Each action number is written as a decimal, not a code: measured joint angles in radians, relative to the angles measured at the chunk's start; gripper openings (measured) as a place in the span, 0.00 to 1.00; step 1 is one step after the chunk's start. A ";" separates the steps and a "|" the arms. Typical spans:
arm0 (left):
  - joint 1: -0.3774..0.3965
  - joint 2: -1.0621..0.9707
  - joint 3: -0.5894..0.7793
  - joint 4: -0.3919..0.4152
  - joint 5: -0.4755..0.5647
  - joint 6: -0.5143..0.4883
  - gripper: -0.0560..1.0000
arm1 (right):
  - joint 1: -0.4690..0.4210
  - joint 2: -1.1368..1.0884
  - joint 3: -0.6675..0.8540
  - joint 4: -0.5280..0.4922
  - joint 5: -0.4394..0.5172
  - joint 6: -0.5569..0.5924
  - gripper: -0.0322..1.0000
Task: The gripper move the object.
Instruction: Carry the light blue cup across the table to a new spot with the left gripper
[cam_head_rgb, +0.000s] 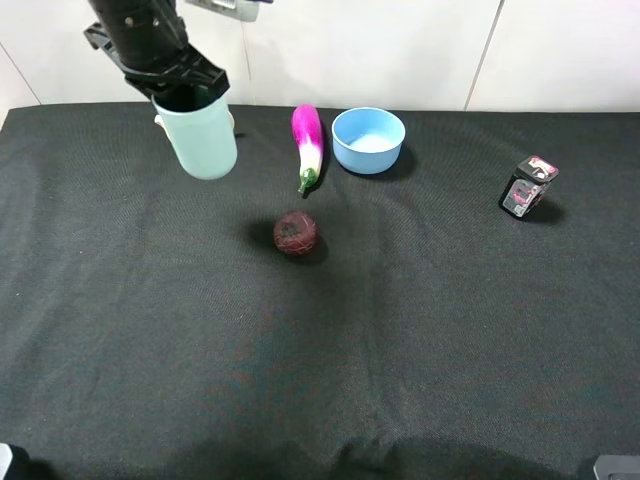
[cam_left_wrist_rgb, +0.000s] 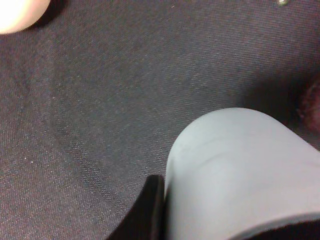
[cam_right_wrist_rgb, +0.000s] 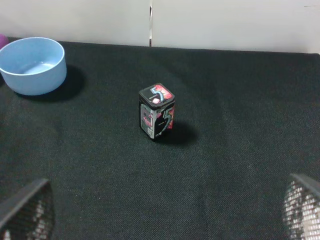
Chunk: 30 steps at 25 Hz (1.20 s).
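Note:
The pale teal cup (cam_head_rgb: 203, 142) is at the far left of the black cloth, in the grasp of my left gripper (cam_head_rgb: 183, 92), whose black jaws are shut on its rim from above. In the left wrist view the cup (cam_left_wrist_rgb: 240, 170) fills the lower right, with one black finger (cam_left_wrist_rgb: 148, 210) pressed against its wall; the other finger is hidden. I cannot tell whether the cup's base touches the cloth. My right gripper (cam_right_wrist_rgb: 160, 215) is open and empty, high over the cloth, short of a small black tin (cam_right_wrist_rgb: 156, 112).
A purple and white eggplant (cam_head_rgb: 307, 145) and a light blue bowl (cam_head_rgb: 368, 139) lie right of the cup. A dark red ball (cam_head_rgb: 296, 232) sits in front of them. The black tin (cam_head_rgb: 527, 186) stands far right. A pale round thing (cam_left_wrist_rgb: 15, 12) lies behind the cup.

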 joint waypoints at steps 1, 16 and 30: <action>0.011 0.000 0.010 0.000 -0.012 0.000 0.17 | 0.000 0.000 0.000 0.000 0.000 0.000 0.70; 0.134 0.001 0.154 0.001 -0.222 -0.031 0.17 | 0.000 0.000 0.000 0.000 0.000 0.000 0.70; 0.184 0.072 0.167 0.018 -0.324 -0.094 0.17 | 0.000 0.000 0.000 0.000 0.000 0.000 0.70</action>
